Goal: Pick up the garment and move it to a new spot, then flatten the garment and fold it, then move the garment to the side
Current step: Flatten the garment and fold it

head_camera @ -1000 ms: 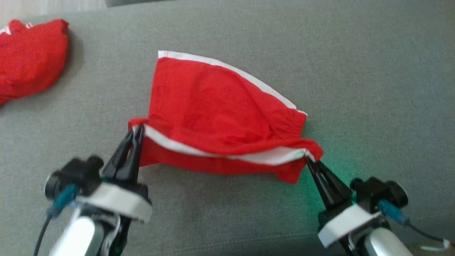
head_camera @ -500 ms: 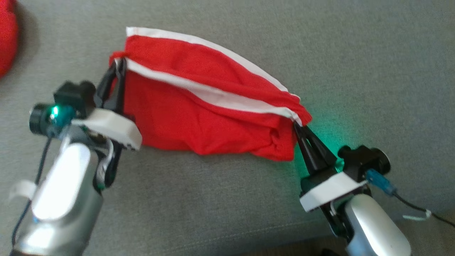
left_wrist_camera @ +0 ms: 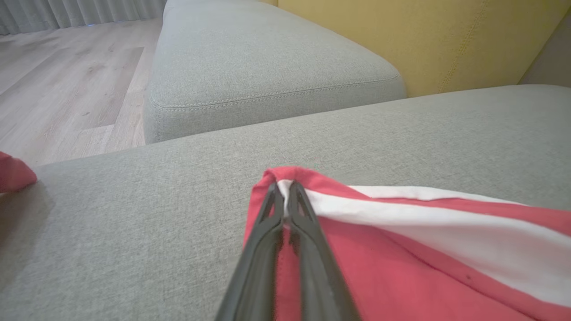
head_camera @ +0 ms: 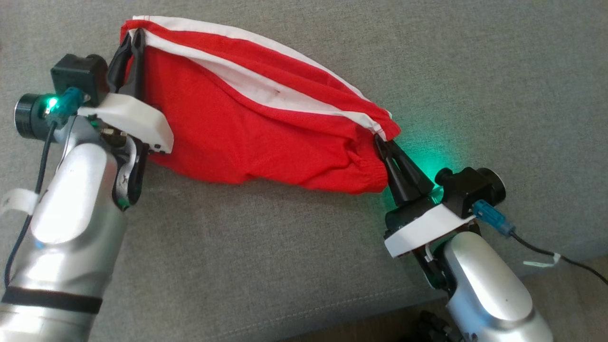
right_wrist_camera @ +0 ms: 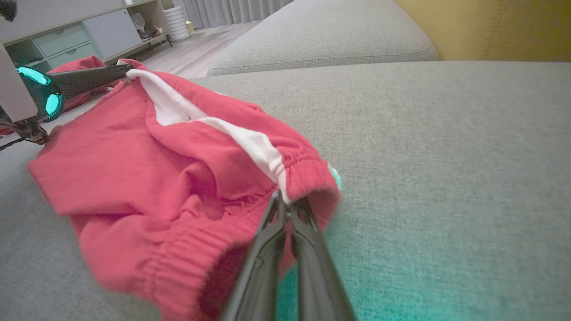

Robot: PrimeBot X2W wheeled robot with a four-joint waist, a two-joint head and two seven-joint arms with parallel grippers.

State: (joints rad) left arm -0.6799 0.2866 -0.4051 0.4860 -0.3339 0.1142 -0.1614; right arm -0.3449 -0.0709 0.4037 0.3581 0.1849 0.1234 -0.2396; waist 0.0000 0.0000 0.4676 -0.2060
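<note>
the red shorts (head_camera: pixel 247 128) are stretched between both grippers over the grey sofa seat cushion (head_camera: pixel 475 71), well back from its front edge. the left gripper (head_camera: pixel 134 40) has its jaws closed tight on the hem corner at the end farther from that edge, pinching red cloth and the end of the white side stripe (head_camera: pixel 266 92). the right gripper (head_camera: pixel 380 140) has its jaws pressed together on the elastic waistband end, nearer the front edge. the stripe runs along the upper line of the cloth from one grip to the other, and the rest of the shorts sags below it, bunched and wrinkled, its lower part resting on the cushion. a green glow (head_camera: pixel 427 161) falls on the cushion beside the right gripper. in the left wrist view another red cloth (left_wrist_camera: pixel 13 176) lies towards the cushion's left side, with a second grey cushion (left_wrist_camera: pixel 267 58), a yellow backrest (left_wrist_camera: pixel 446 40) and a wooden floor (left_wrist_camera: pixel 58 80) beyond.
</note>
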